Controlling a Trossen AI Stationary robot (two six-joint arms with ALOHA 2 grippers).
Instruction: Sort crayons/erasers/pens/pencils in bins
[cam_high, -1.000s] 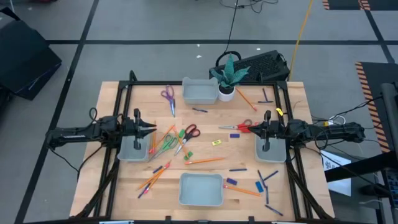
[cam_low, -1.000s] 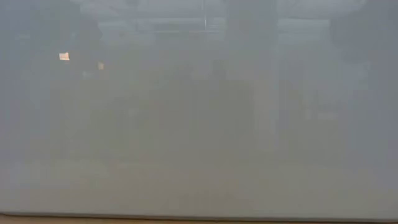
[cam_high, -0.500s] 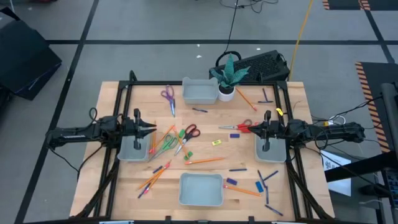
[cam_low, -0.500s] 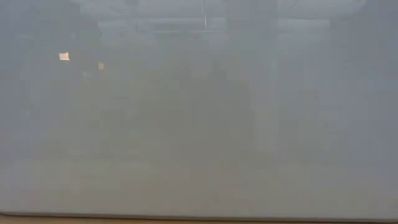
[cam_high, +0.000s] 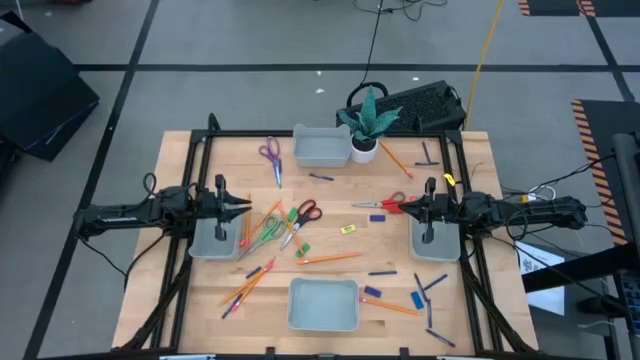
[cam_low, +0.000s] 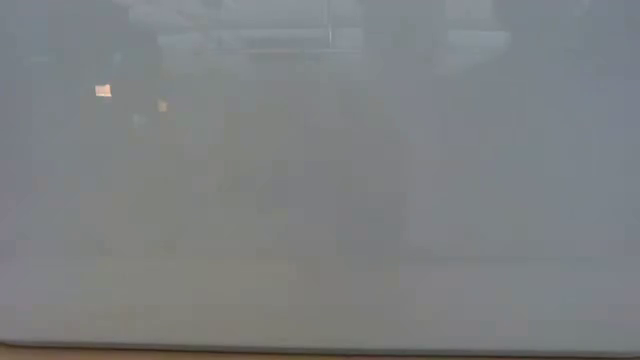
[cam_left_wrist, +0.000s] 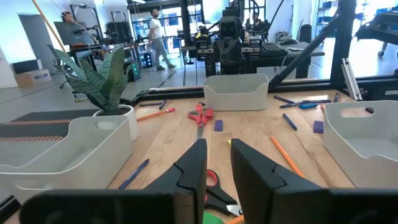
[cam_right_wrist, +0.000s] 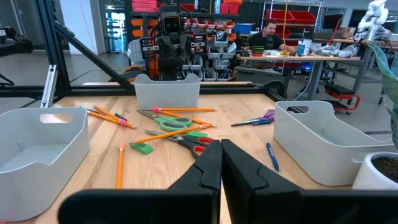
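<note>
Four light-grey bins stand on the wooden table: far (cam_high: 322, 147), left (cam_high: 215, 238), right (cam_high: 436, 238) and near (cam_high: 323, 304). Orange pencils (cam_high: 330, 258) (cam_high: 243, 287), dark pens (cam_high: 382, 271) (cam_high: 321, 177) and small erasers, yellow (cam_high: 348, 229), blue (cam_high: 417, 299) and green (cam_high: 303, 248), lie scattered between them. My left gripper (cam_high: 246, 205) (cam_left_wrist: 217, 163) hovers by the left bin's far side, open by a narrow gap and holding nothing. My right gripper (cam_high: 405, 207) (cam_right_wrist: 221, 163) hovers by the right bin's far side, shut and holding nothing. The low view shows only grey haze.
Scissors lie among the sticks: purple (cam_high: 270, 155), red (cam_high: 306, 211), green (cam_high: 265, 226), and a red pair (cam_high: 385, 205) just in front of my right gripper. A white plant pot (cam_high: 363, 148) stands beside the far bin. People move in the room behind.
</note>
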